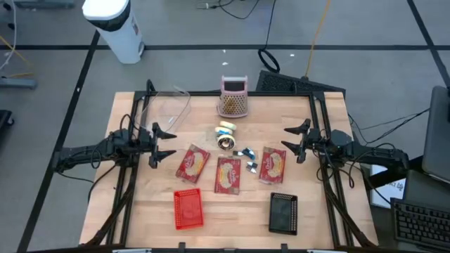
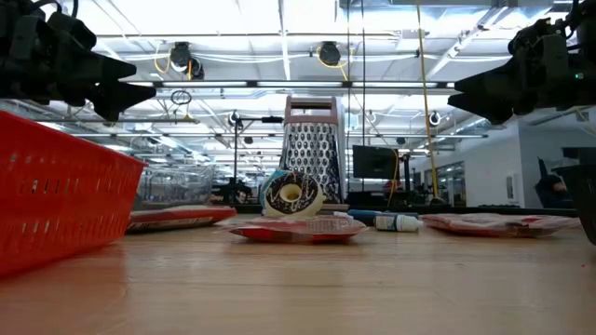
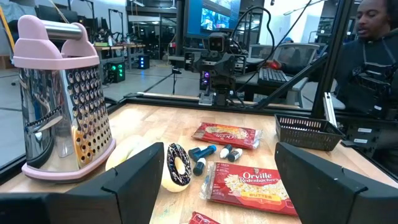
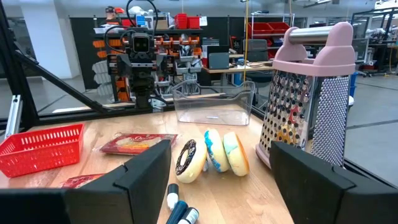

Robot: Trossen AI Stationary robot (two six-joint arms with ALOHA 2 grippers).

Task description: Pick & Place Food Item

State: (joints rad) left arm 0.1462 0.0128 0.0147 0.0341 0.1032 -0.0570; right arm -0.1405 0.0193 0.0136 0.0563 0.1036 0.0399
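Observation:
Three red popcorn packets [image 1: 192, 163] [image 1: 228, 174] [image 1: 273, 165] lie flat in a row at mid-table. Behind them the donuts stand on edge: a chocolate-iced one [image 3: 177, 165] [image 1: 225, 143] and two more [image 4: 214, 149] [image 4: 236, 152]. Small blue markers [image 1: 247, 158] lie beside them. My left gripper [image 1: 169, 144] [image 3: 217, 152] hangs open above the table's left side, pointing level toward the middle. My right gripper [image 1: 288, 139] [image 4: 221, 162] hangs open above the right side, facing it. Neither has anything between its fingers.
A metal grater with a pink handle [image 1: 233, 97] stands at the far edge, and a clear container [image 1: 169, 107] sits far left. A red basket [image 1: 188, 209] and a black basket [image 1: 283, 212] are near the front edge. A person [image 3: 373, 50] sits beyond the table's right side.

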